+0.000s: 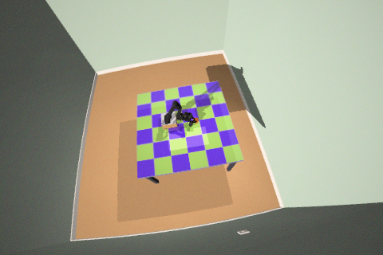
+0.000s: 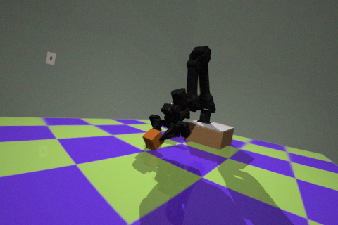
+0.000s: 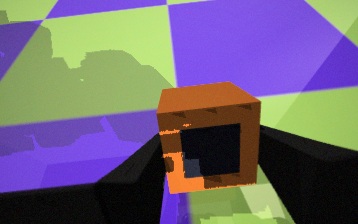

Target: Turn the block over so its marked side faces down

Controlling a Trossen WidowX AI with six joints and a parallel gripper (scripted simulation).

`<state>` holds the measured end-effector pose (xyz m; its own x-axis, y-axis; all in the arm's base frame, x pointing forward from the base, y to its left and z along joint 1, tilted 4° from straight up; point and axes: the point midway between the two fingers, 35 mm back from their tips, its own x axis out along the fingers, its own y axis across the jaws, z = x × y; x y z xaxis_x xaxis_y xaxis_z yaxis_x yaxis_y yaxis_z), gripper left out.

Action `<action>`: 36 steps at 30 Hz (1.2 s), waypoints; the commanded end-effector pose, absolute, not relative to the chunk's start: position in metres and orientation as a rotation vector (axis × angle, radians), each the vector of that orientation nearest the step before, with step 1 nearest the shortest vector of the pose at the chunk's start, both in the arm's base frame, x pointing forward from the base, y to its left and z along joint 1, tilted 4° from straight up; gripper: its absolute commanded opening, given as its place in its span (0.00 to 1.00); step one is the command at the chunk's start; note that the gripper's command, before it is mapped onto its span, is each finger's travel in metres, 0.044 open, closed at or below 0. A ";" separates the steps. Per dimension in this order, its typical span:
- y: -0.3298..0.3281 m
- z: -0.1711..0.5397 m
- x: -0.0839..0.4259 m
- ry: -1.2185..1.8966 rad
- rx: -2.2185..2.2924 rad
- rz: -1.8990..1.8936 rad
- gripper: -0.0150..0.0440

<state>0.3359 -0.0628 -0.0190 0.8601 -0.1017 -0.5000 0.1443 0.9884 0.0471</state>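
Observation:
The orange block is held between the two black fingers of my gripper. The gripper is shut on it, one finger on each side. In the wrist view the dark square mark is on the face turned toward the wrist camera, back toward the gripper. In the exterior view the block is tilted, with its lowest corner very near the checkered table; whether it touches is not clear. The mark is hidden in the top and exterior views, and the block's underside is hidden too.
The arm stands on a box base with brown sides and a pale top, behind and to the right of the block in the exterior view. The arm's shadows lie across the table around the block. The table edges are well away from the block.

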 end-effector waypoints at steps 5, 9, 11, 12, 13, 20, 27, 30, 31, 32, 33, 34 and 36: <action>-0.058 -0.020 0.322 0.454 0.089 -0.129 0.25; -0.058 -0.018 0.321 0.433 0.088 -0.130 0.25; -0.058 -0.017 0.321 0.424 0.087 -0.131 0.25; -0.058 -0.017 0.321 0.424 0.087 -0.131 0.25; -0.058 -0.017 0.321 0.424 0.087 -0.131 0.25; -0.058 -0.017 0.321 0.424 0.087 -0.131 0.25; -0.058 -0.017 0.321 0.424 0.087 -0.131 0.43; -0.058 -0.017 0.321 0.424 0.087 -0.131 0.57; -0.058 -0.017 0.321 0.424 0.087 -0.131 0.61; -0.058 -0.017 0.321 0.424 0.087 -0.131 0.65; -0.058 -0.017 0.321 0.424 0.087 -0.131 0.70; -0.058 -0.017 0.321 0.424 0.087 -0.131 0.74; -0.058 -0.017 0.321 0.424 0.087 -0.131 0.83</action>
